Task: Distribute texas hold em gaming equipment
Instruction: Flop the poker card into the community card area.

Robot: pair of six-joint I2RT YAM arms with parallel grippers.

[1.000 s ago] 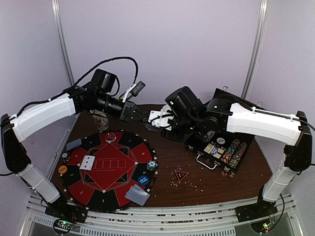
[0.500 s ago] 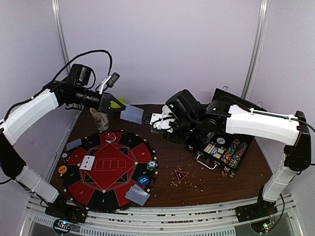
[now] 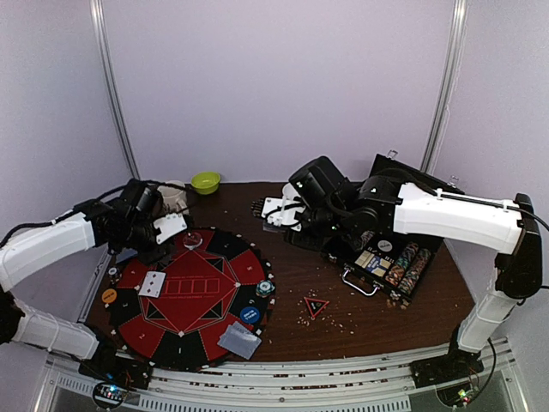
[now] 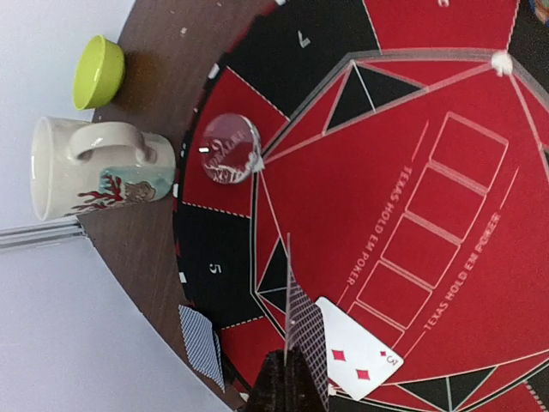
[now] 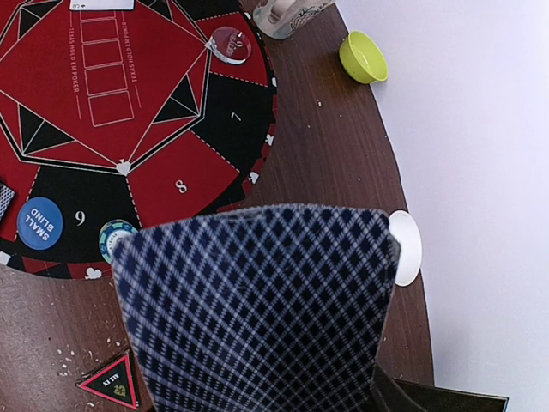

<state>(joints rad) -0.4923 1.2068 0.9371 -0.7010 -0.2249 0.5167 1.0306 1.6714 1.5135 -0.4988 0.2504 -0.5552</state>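
The left pincer (image 4: 287,382), clenched on a card (image 4: 305,330), has swung from the deck (image 5: 257,309) down to the mat (image 3: 197,287) at frame left, ready to deal. Upper centre, the right pincer (image 3: 270,210) grips the deck.

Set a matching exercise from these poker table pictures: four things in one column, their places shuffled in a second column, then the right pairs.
Column A
1. green bowl
2. blue button
3. triangle marker
4. poker chips

Column B
a. in rows inside the open black case
b. on the table, right of the round mat
c. at the table's far edge, near the mug
d. on the mat's black outer ring, near-right side

Pairs: 1-c, 2-d, 3-b, 4-a
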